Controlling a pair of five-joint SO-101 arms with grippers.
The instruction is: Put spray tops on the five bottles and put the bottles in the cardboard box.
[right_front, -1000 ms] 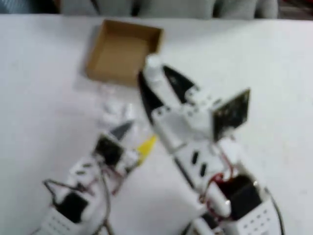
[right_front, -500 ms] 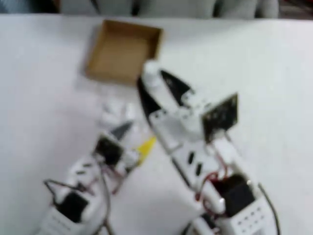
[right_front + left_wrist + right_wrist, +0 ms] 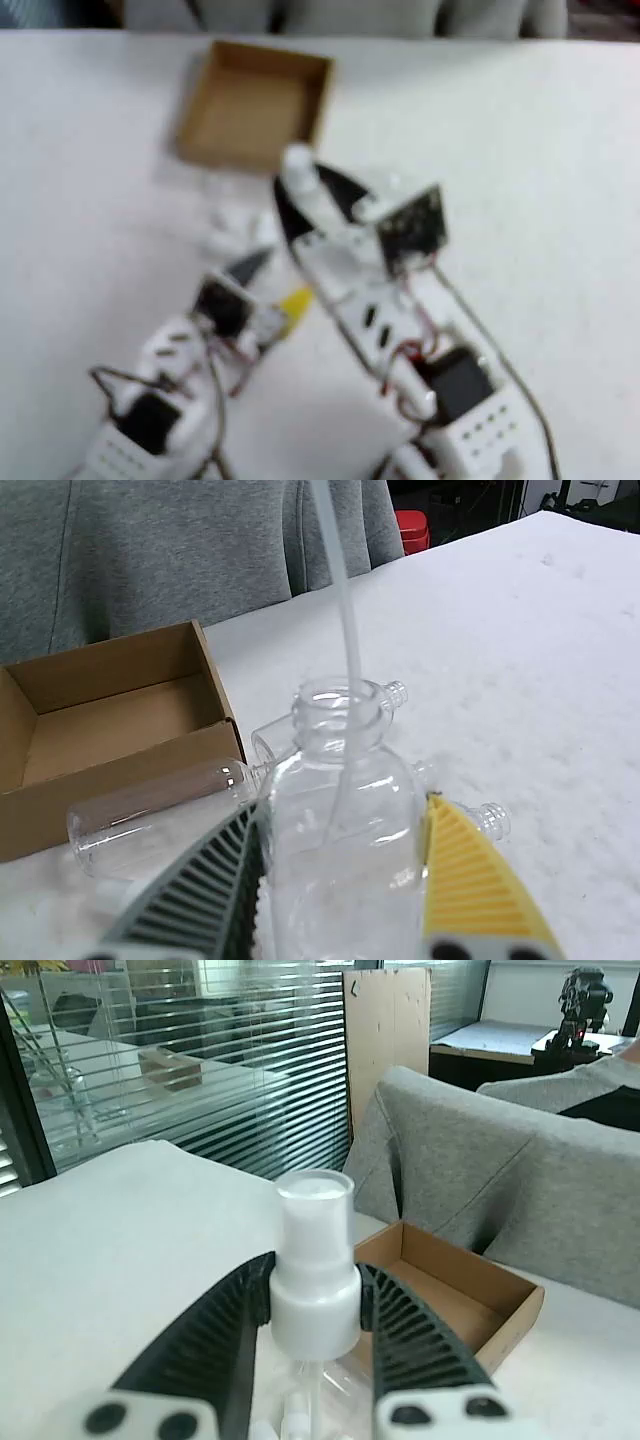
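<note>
As left pincer [image 3: 340, 815] grips bottle [image 3: 340, 855], right pincer [image 3: 315, 1268] clamps spray top [image 3: 315, 1285], loose bottles [image 3: 150, 815] behind.

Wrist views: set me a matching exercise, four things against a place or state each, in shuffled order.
1. upright bottle
2. spray top
3. cardboard box
4. lying bottle

A. on its side on the table, next to the box
B. held in the right gripper
C. held in the left gripper, a tube going into its neck
D. open, nothing seen inside

Pairs: 1-C, 2-B, 3-D, 4-A.
</note>
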